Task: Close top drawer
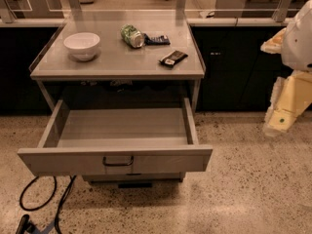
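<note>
The top drawer [122, 126] is a wide, shallow grey metal drawer under the grey table top [117, 65]. It stands pulled far out toward the camera and its inside is empty. Its flat front panel [165, 162] carries a small dark bail handle [118, 161] at the centre. My cream and white gripper fingers [287, 106] show at the right edge, apart from the drawer and to the right of it. My gripper is open.
On the table top lie a white bowl [82, 45], a green can [132, 35] on its side, a blue packet [157, 39] and a dark snack bar [173, 58]. Black cables [39, 204] loop on the speckled floor at the lower left. Dark cabinets [234, 67] stand behind.
</note>
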